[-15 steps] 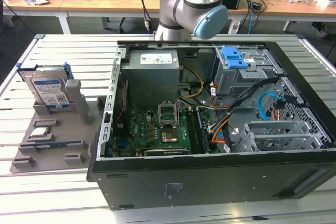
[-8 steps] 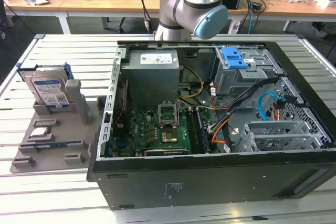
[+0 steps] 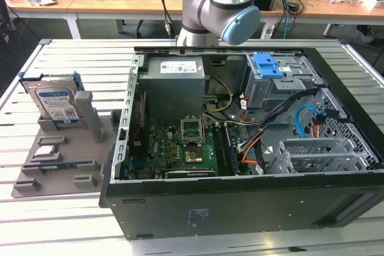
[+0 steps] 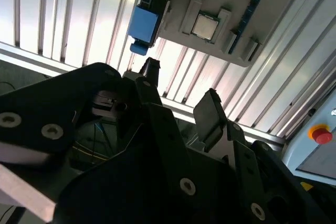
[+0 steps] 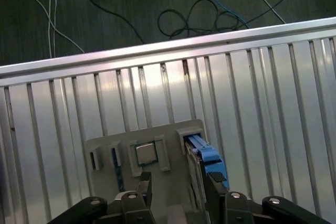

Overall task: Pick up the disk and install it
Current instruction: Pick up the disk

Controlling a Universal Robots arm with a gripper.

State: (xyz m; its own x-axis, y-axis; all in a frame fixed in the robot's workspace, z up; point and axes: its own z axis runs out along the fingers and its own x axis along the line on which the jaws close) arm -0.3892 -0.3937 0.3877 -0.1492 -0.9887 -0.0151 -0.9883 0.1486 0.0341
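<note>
Hovering: one gripper [image 5: 178, 183], jaws spread, empty | one disk [image 3: 57, 103] upright in holder [image 3: 72, 148]

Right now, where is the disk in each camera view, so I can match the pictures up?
Exterior view: the disk stands on edge in the grey holder on the exterior view's left, outside the computer case.
First wrist view: the disk is edge-on, blue bracket showing, slotted beside the square chip.
Second wrist view: the disk is edge-on beside that chip.
Shared landmark: the square chip in the grey holder.
</note>
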